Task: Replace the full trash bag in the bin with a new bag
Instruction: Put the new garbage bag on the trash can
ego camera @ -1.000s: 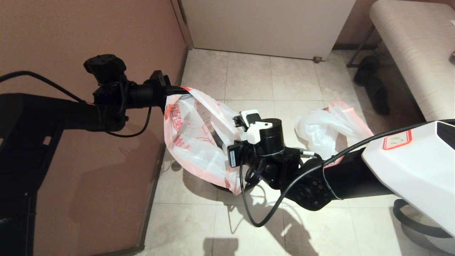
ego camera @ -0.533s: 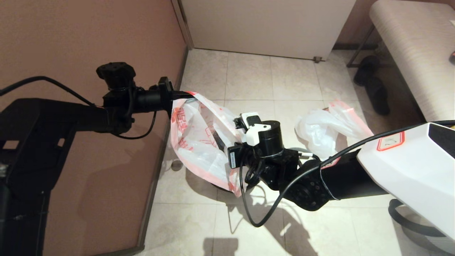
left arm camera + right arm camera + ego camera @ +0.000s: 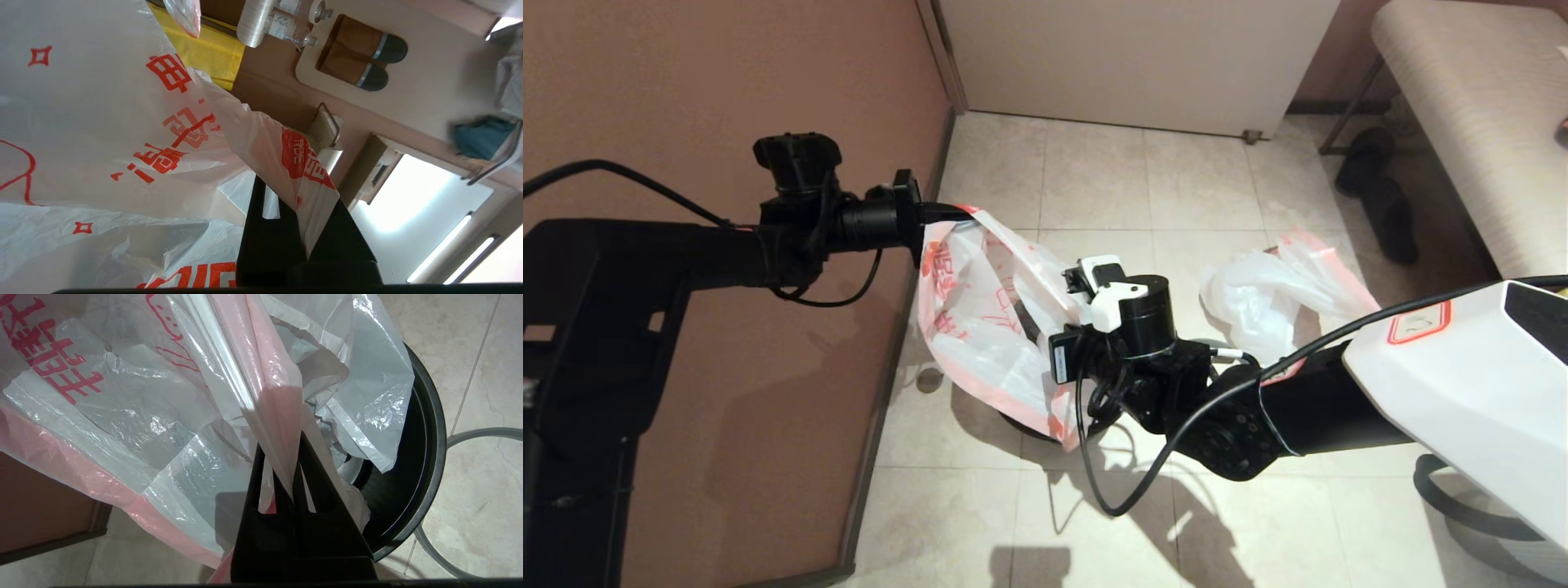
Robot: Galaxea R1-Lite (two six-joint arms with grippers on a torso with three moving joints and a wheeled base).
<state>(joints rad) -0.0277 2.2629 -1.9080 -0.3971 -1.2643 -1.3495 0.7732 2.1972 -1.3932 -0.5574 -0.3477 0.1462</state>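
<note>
The new bag [image 3: 980, 327], white with red characters, hangs stretched between my two grippers above the bin. My left gripper [image 3: 954, 213] is shut on its upper edge next to the wall; in the left wrist view the left gripper [image 3: 301, 212] pinches the printed plastic [image 3: 102, 122]. My right gripper [image 3: 291, 469] is shut on a pink handle strip of the new bag, right over the black bin [image 3: 425, 457]. In the head view the bin [image 3: 1023, 426] shows only as a dark sliver under the bag. The full trash bag [image 3: 1274, 294] lies on the floor tiles to the right.
A grey ring [image 3: 482, 433] lies on the floor beside the bin, and its arc [image 3: 1462, 506] shows under my right arm. The brown wall [image 3: 727, 82] is close on the left. Dark shoes [image 3: 1380, 196] and a bench [image 3: 1486, 122] stand far right. A yellow bag [image 3: 208, 53] shows behind.
My left arm has shifted right and its wrist has rolled, carrying the bag's upper edge toward the bin. The right arm has stayed still.
</note>
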